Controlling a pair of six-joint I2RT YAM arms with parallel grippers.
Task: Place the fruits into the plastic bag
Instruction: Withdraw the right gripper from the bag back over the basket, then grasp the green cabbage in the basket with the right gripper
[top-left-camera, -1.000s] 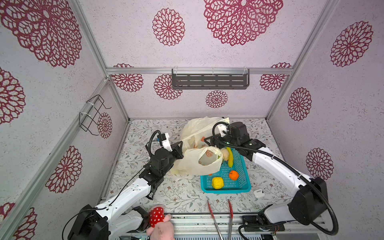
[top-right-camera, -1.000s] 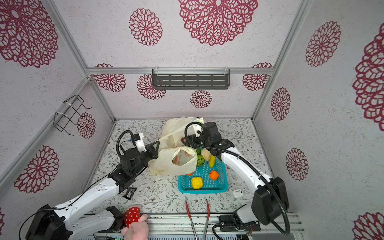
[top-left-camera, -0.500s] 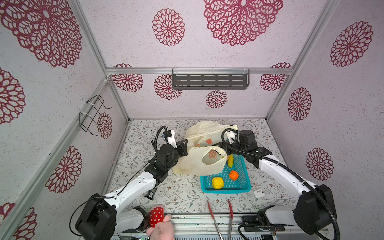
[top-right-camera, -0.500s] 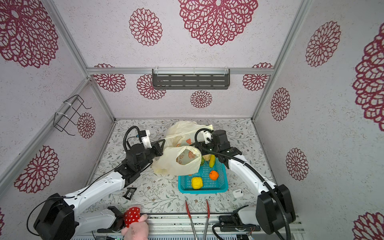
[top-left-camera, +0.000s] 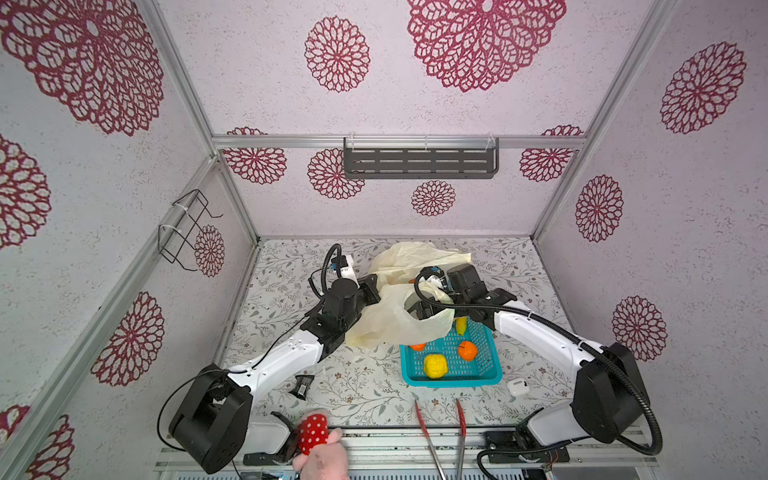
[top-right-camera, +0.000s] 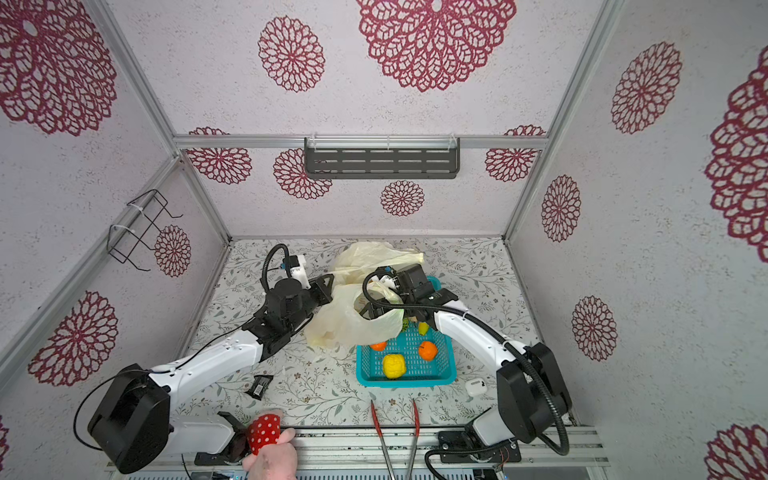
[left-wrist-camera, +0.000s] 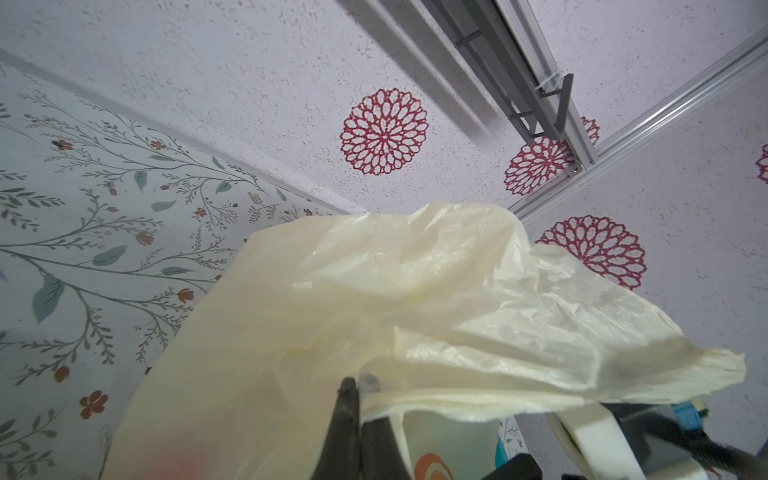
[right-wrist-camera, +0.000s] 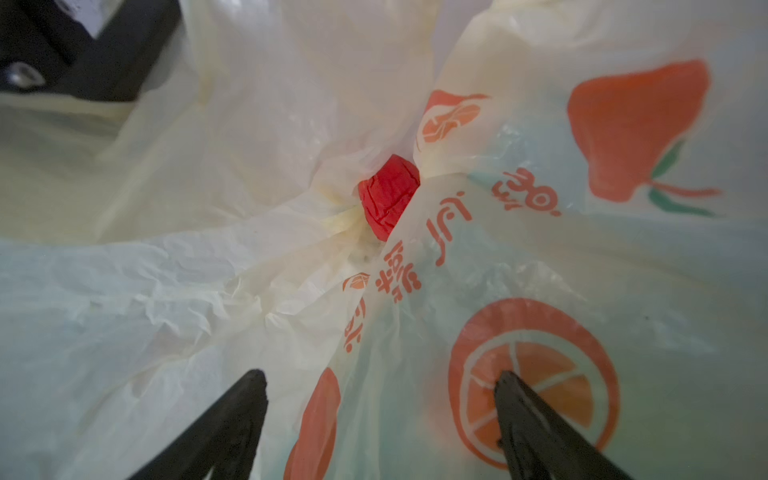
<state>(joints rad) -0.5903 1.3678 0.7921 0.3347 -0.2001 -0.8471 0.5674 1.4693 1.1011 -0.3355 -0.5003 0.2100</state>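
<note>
Red apple (right-wrist-camera: 388, 197) deep inside plastic bag (right-wrist-camera: 199, 291), beyond parted right pincer (right-wrist-camera: 380, 375).

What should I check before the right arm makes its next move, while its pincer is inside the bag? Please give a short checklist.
1. Grip: the left pincer is shut on the edge of the plastic bag and holds its mouth up: ok.
2. Hand free: the right pincer is open and empty inside the bag: ok.
3. Drop done: the red apple lies deep in the bag, apart from the fingers: ok.
4. All fruits bagged: not ok; the lemon, an orange and the banana lie in the teal basket.
5. Way out free of snagging plastic: cannot tell.
</note>
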